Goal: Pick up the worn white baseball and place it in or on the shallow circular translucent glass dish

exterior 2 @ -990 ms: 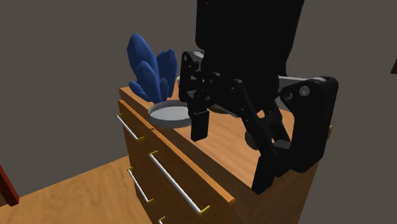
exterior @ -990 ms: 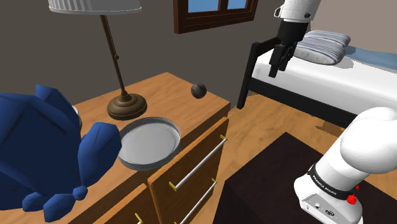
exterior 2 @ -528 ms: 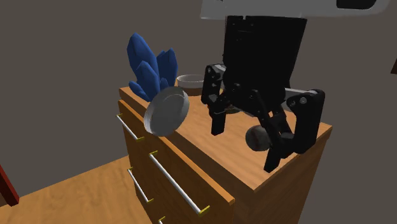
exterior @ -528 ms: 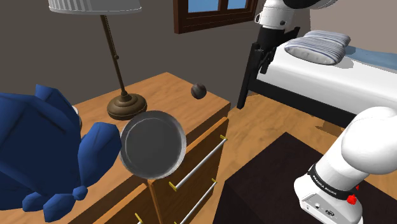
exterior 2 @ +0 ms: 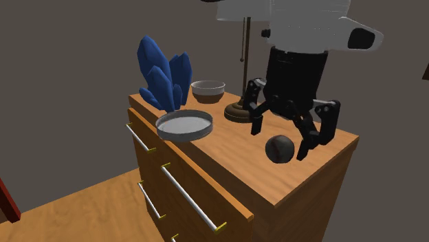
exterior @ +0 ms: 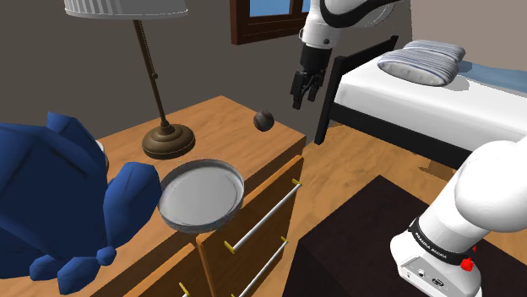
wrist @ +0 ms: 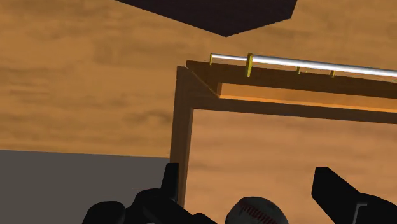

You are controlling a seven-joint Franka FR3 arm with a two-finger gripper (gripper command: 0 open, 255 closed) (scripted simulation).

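Note:
The baseball (exterior: 263,121) sits near the end of the wooden dresser top (exterior: 221,126); it looks dark in both exterior views (exterior 2: 280,149), but greyish white with red stitching in the wrist view (wrist: 256,212). My gripper (exterior 2: 282,133) hangs open just above it, one finger on each side, neither touching it. In the shoulder view the gripper (exterior: 302,89) is above and right of the ball. The shallow round dish (exterior: 201,196) lies at the dresser's front edge, well away from the ball (exterior 2: 184,125).
A lamp base (exterior: 168,141) stands behind the dish. A big blue crystal-shaped ornament (exterior: 59,202) and a small bowl (exterior 2: 207,89) occupy the far end. Drawer handles (wrist: 299,64) run along the front. A bed (exterior: 422,93) stands beyond the dresser.
The gripper has swung over the dresser end and now hangs above the ball. The dish tipped up on edge half a second ago and now lies almost flat again.

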